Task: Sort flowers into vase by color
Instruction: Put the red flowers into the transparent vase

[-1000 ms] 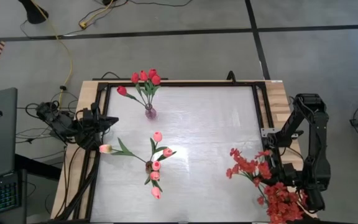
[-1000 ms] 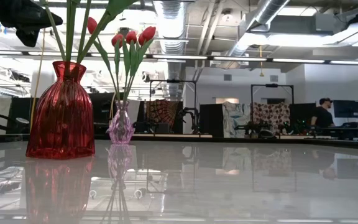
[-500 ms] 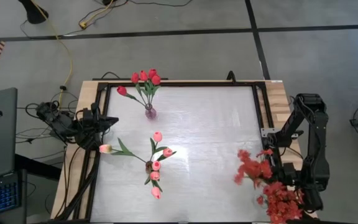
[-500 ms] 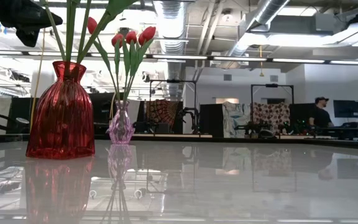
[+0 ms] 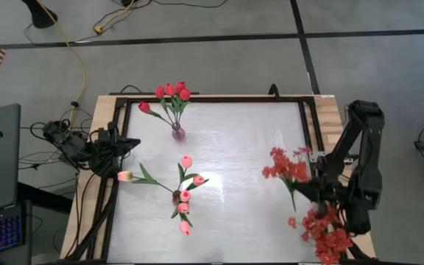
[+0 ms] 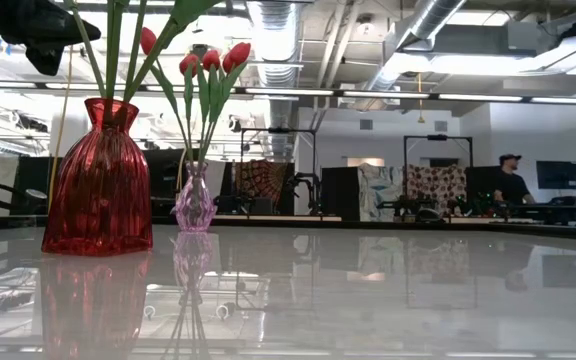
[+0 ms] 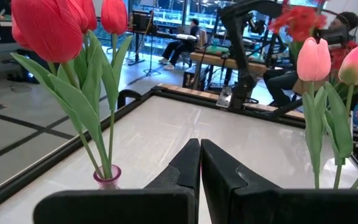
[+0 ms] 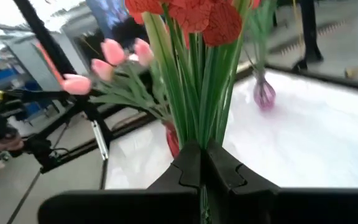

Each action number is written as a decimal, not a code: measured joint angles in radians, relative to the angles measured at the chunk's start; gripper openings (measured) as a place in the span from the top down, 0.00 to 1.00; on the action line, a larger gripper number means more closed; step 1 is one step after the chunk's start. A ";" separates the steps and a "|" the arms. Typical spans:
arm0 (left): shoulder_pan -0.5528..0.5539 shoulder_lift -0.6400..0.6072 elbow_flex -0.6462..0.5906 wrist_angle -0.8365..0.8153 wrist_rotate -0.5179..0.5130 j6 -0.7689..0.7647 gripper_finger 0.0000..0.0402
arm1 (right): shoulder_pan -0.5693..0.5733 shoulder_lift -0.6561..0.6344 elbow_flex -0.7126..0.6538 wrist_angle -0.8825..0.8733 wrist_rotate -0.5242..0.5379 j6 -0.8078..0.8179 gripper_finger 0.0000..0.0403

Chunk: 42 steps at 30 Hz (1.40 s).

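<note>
Two grippers: right gripper [image 8: 199, 163] clenched on red spray [image 5: 287, 166] stems, above table [image 5: 249, 140] near right edge. Left gripper [image 7: 200, 163] closed, empty, at left edge. Pink tulips [image 5: 185, 193] mid-table in red vase [image 6: 98, 178]; red tulips [image 5: 171, 93] in purple vase [image 5: 177, 133] by far edge.

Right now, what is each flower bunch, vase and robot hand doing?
Red tulips: standing in the small purple vase.
Pink tulips: standing in the red vase.
Red blossom spray: lifted, stems clamped by the right gripper.
Second red blossom spray: standing at the table's right corner.
Left gripper: shut, empty, waiting at the table's left edge.
</note>
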<state>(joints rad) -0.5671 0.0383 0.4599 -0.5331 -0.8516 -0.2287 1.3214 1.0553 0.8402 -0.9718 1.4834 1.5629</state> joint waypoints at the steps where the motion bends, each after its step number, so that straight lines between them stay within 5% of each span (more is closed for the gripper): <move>1: 0.000 0.000 0.000 0.000 0.000 0.000 1.00 | -0.015 -0.029 0.000 0.000 -0.027 -0.014 0.92; 9: 0.000 0.000 0.000 0.000 0.037 0.006 1.00 | -0.164 -0.263 0.000 -0.031 -0.368 -0.132 0.93; 14: 0.000 0.000 0.000 0.000 0.069 0.011 1.00 | -0.271 -0.327 0.000 -0.080 -0.421 -0.135 0.93; 25: 0.000 0.000 0.000 0.001 0.088 0.026 1.00 | -0.553 -0.226 -0.003 -0.191 -0.824 -0.096 0.93; 33: 0.000 0.000 -0.006 0.020 0.127 0.046 1.00 | -0.829 -0.090 -0.004 -0.210 -0.925 -0.179 0.91; 42: 0.000 0.000 -0.019 0.038 0.166 0.063 1.00 | -0.996 -0.013 0.000 -0.177 -1.119 -0.347 0.66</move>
<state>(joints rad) -0.5667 0.0387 0.4408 -0.4946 -0.6857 -0.1654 0.3257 1.0427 0.8402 -1.1489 0.3645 1.2157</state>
